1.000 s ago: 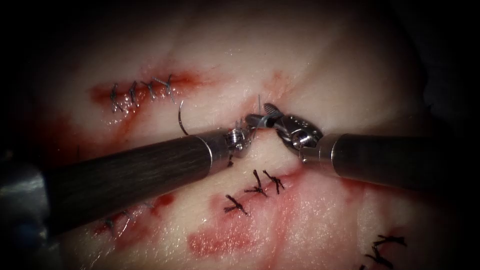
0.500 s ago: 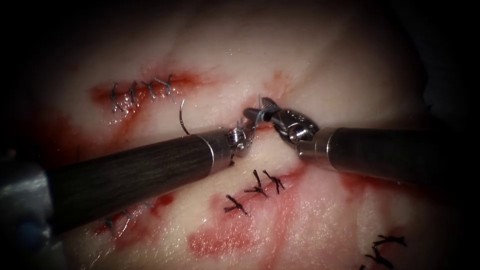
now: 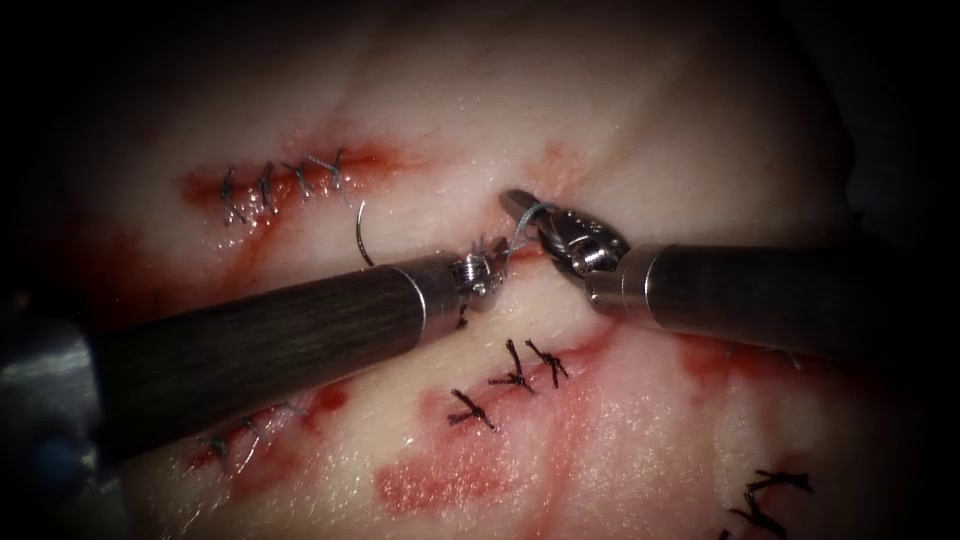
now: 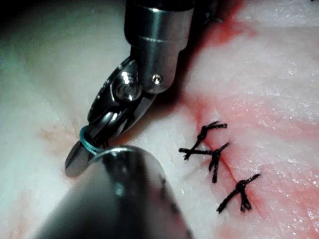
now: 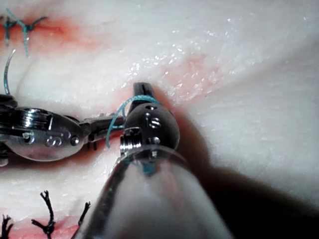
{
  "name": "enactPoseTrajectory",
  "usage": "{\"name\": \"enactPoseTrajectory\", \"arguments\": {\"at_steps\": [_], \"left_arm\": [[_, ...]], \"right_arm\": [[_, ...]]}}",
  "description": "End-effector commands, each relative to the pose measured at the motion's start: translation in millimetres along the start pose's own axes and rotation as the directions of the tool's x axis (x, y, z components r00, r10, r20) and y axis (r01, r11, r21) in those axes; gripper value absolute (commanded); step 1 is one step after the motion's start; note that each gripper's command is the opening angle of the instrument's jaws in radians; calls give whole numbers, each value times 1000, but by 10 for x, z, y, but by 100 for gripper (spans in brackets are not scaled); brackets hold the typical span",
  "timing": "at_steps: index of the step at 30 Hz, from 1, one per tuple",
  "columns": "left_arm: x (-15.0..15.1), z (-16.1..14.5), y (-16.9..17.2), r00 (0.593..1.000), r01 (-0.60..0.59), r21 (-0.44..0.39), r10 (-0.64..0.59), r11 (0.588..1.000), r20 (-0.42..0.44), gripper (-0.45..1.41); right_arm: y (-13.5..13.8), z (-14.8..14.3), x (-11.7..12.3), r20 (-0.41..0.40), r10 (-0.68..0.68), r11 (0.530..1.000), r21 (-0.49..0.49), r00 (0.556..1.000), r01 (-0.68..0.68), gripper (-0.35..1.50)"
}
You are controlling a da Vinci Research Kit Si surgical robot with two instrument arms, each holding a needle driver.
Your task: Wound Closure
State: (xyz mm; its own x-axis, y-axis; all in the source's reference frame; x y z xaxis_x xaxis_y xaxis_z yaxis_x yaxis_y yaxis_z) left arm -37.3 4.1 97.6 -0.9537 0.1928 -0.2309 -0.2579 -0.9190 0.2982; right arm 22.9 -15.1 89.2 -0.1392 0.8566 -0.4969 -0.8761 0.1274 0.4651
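Left tool (image 3: 488, 264) is seen with jaws clenched on the thread (image 3: 515, 236), just short of the right tool's tip. Right tool (image 3: 522, 208) is pointed left with jaws pressed together and nothing gripped between them; a turn of thread is wrapped around the outside of them. From that turn the thread is run down to the left tool's tip, which is near the right tool without touching it.

In the left wrist view the same turn of thread (image 4: 85, 142) is seen around the closed right tool (image 4: 76, 159). In the right wrist view the thread (image 5: 115, 119) is arched from the left tool (image 5: 102, 124) over to the right tool (image 5: 142, 89).

Needle (image 3: 361, 235) is held by neither tool. It is laid on the tissue (image 3: 650, 150) behind the left tool's tip, just above its shaft and left of the cut, with its lower end hidden by the shaft; whether that end is in the tissue cannot be told. It is also caught in the right wrist view (image 5: 7, 74), beyond the left tool.

Dark stitches (image 3: 520, 370) are set below both tips, with red fluid (image 3: 440, 485) further below.
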Motion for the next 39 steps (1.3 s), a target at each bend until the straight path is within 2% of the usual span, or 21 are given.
{"name": "enactPoseTrajectory", "arguments": {"at_steps": [1,4,7,12,17,22,26,32,39], "left_arm": [[6,6,-2,1000,0,1,0,1000,-3,-45],[-1,5,-8,1000,-2,-3,2,1000,-5,-45],[-11,5,-16,1000,-4,-6,4,1000,-1,-45],[-19,13,-31,1000,-6,-23,6,1000,11,-45],[-11,28,-42,999,-33,-58,35,998,35,-45],[3,45,-61,997,-54,-83,58,995,45,-45],[10,52,-83,997,-59,-95,64,994,51,-45],[16,38,-123,995,-92,-85,95,992,29,-45],[26,24,-144,991,-130,-66,132,989,27,-45]], "right_arm": [[-7,4,0,-8,-17,1000,6,1000,17,-35],[-14,-9,4,-41,-98,995,20,994,99,-35],[-20,-24,6,-58,-119,992,38,991,121,-35],[-28,-41,-2,-72,-180,982,50,981,184,-35],[-31,-42,-3,-89,-223,971,65,971,229,-35],[-37,-51,-10,-121,-382,913,103,916,394,-35],[-43,-60,-14,-124,-406,899,124,905,421,-35],[-52,-75,-23,-127,-422,886,153,898,438,-35],[-63,-80,-28,-131,-434,876,170,891,452,-35]]}}
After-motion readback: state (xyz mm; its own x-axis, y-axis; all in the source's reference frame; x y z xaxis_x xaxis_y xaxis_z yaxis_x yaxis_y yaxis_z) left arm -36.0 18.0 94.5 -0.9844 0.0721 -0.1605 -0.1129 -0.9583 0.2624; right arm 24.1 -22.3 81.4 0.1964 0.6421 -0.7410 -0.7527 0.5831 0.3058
